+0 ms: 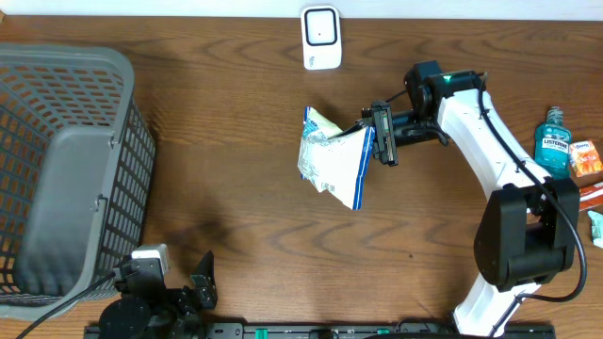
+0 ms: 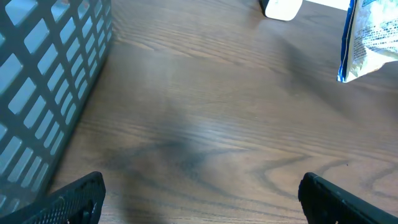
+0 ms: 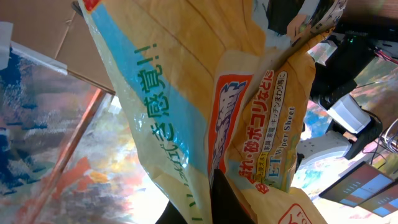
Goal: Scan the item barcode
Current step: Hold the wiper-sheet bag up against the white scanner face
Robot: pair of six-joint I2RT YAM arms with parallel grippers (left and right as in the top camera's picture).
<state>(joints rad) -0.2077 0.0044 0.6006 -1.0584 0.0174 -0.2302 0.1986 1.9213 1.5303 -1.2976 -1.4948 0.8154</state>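
The wooden table bears a grey mesh basket at its left. My right pincer is clamped on the blue-and-white wiper sheet pack, over mid-table, near the white barcode scanner at the far edge. My left pincer gapes wide and empty, high beside the basket.

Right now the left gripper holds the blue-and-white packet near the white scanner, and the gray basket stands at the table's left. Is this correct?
Not the left one: the overhead view shows the right gripper shut on the packet near the scanner. The left gripper stands open and empty. The basket is as you say.
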